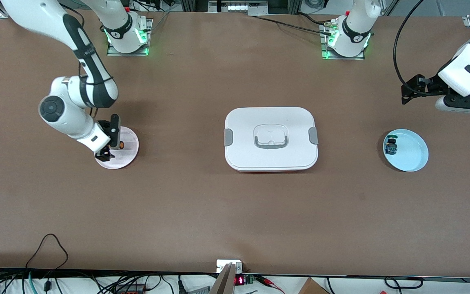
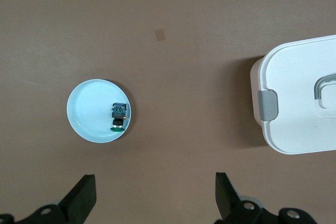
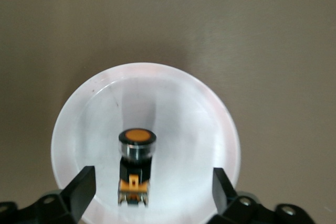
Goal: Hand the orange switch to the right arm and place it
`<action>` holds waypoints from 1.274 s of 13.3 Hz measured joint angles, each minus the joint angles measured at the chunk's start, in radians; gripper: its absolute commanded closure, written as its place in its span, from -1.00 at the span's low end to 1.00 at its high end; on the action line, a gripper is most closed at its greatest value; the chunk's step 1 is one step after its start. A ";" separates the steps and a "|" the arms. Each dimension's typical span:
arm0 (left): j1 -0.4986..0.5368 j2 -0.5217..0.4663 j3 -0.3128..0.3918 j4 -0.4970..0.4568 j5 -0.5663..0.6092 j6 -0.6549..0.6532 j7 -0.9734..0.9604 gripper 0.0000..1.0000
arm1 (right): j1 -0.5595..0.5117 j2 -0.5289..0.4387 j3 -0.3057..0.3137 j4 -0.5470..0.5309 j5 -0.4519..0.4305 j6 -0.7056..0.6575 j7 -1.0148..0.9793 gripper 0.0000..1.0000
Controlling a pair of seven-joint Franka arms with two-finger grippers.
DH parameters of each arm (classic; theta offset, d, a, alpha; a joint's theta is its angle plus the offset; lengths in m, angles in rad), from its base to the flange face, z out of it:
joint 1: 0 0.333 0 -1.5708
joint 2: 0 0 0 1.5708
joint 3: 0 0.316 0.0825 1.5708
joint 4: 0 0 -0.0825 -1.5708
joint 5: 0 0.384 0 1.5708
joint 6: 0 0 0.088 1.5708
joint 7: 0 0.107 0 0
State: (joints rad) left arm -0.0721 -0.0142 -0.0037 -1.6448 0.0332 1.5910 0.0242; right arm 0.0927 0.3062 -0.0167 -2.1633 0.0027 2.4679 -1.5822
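The orange switch [image 3: 137, 167] lies on the pink plate [image 1: 131, 153] at middle left of the front view, between the released right gripper [image 1: 110, 149] fingers. Lifting crookedly could nudge it off. The left gripper [image 2: 155, 195] waits open, above the blue plate [image 1: 416, 157].

Sitting at the middle of the brown bench [image 1: 202, 212]: a white lidded box [image 1: 271, 139] with grey side clips and a grey handle lying flat on top. Resting toward the left arm's end: a pale blue dish [image 1: 410, 153], holding a small blue-and-green part [image 1: 391, 145] near its rim. Lying toward the right arm's end: a pale pink dish [image 1: 129, 157]. Trailing along the front edge: dark cables [image 1: 47, 249].
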 measured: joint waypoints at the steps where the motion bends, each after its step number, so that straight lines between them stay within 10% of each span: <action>1: 0.000 0.000 0.000 0.000 0.000 0.000 0.000 -1.00 | 0.000 -0.029 0.000 0.029 0.006 -0.062 0.006 -1.00; 9: 0.000 0.000 0.000 0.000 0.000 -0.009 0.000 -1.00 | 0.000 -0.109 -0.001 0.378 0.136 -0.505 0.377 -1.00; 17: 0.000 0.000 0.001 0.000 0.000 -0.021 0.000 -1.00 | 0.023 -0.170 0.003 0.424 0.135 -0.720 1.155 -1.00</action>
State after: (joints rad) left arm -0.0717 -0.0142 -0.0026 -1.6446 0.0332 1.5703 0.0241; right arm 0.1152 0.1366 -0.0134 -1.7394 0.1380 1.7482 -0.4276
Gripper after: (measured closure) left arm 0.000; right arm 0.000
